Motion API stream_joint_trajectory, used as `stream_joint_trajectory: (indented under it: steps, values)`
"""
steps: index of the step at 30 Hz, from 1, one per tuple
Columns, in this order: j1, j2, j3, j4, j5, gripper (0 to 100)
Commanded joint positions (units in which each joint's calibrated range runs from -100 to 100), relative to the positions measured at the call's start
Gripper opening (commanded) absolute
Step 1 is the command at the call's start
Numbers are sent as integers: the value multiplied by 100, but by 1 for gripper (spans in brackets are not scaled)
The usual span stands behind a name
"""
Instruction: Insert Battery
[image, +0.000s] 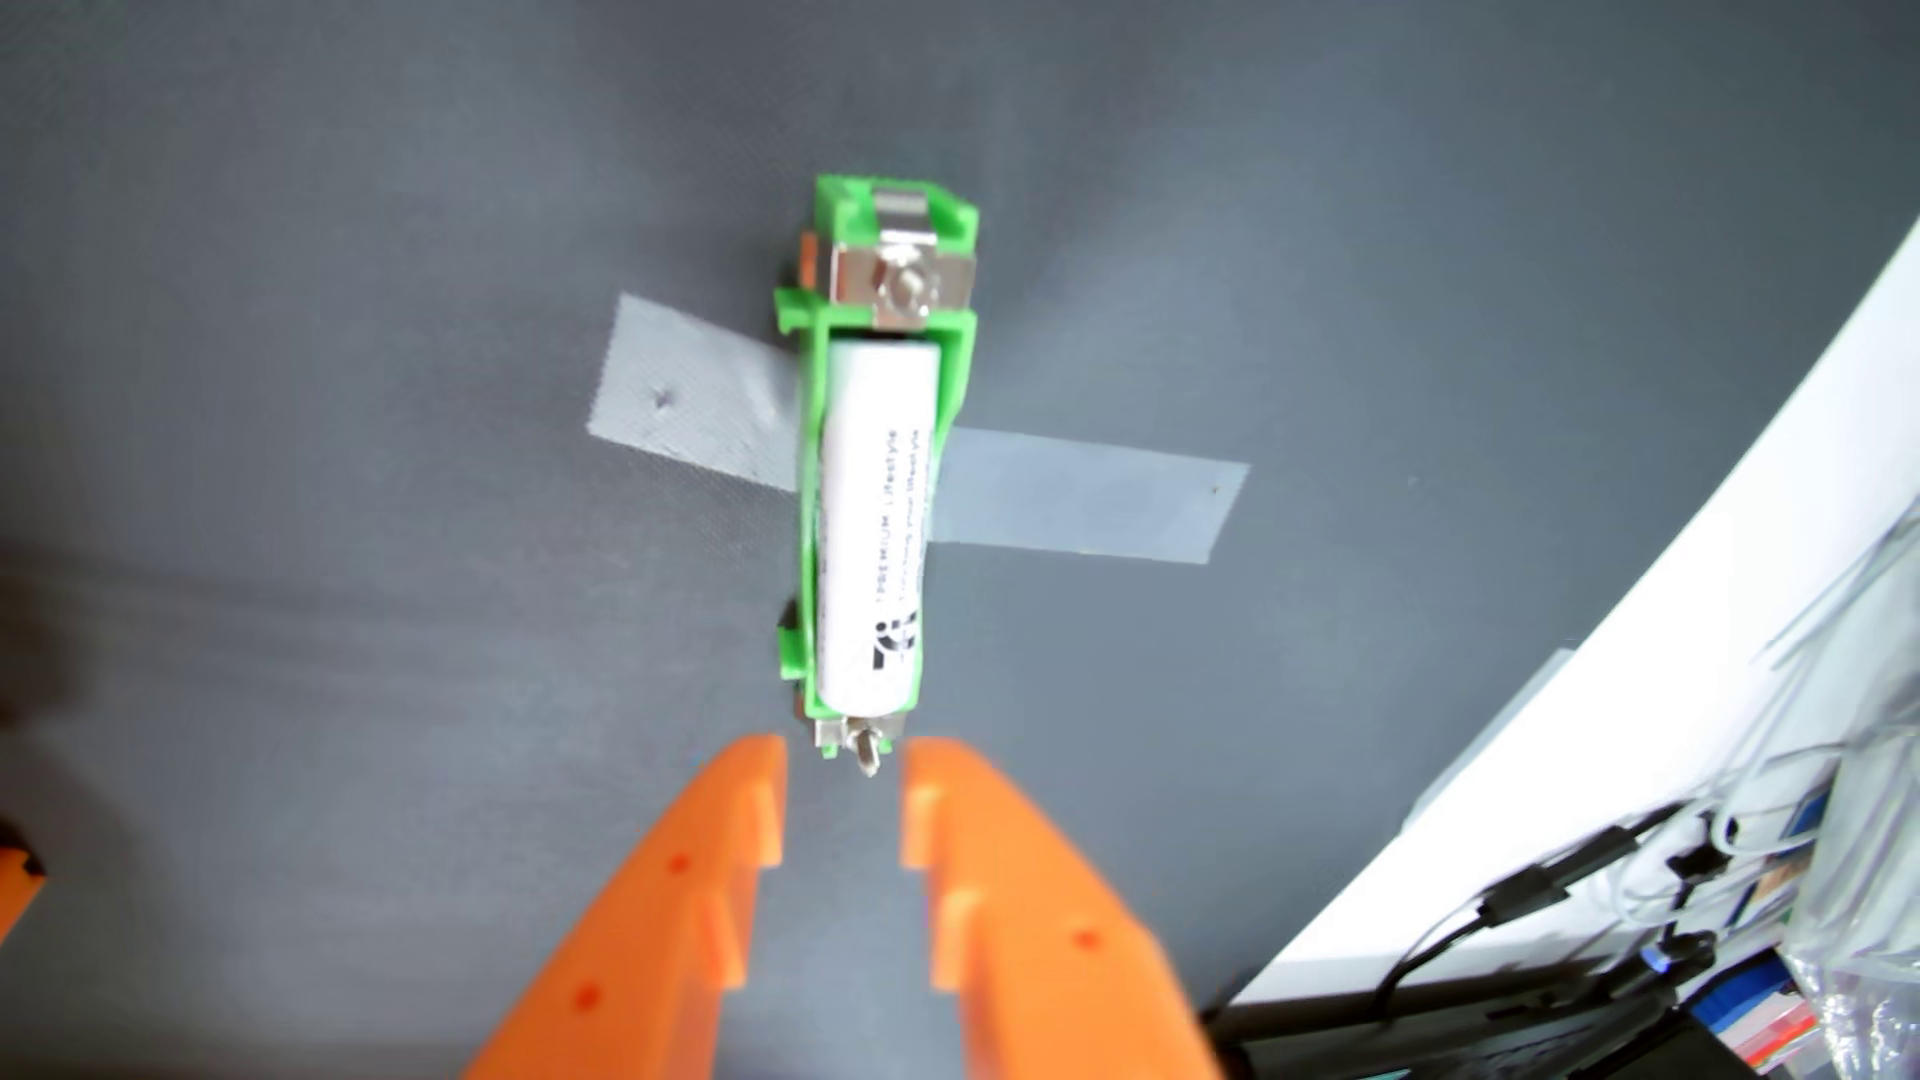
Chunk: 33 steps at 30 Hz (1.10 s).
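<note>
In the wrist view a white cylindrical battery (871, 530) with black print lies inside a green battery holder (961, 353). The holder has metal contacts at its far end (902, 286) and near end, and is fixed to the grey mat with strips of grey tape (1091, 496). My orange gripper (844, 779) enters from the bottom edge. Its two fingers (727, 831) stand apart with nothing between them, just short of the holder's near end. The gripper touches neither battery nor holder.
The grey mat (364, 519) covers most of the view. A white surface edge (1662, 623) runs diagonally at the right, with black cables (1507, 914) and clutter beyond it at the lower right. A small orange part (16, 883) shows at the left edge.
</note>
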Motion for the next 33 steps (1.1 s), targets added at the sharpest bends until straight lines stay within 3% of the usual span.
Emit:
stream_joint_trajectory:
  steps: [1,8,33]
  values:
    - [45,-150,-4,-193,65,2]
    - [683,-133,122,-684,101,2]
    - [399,483,104,-845,111,2]
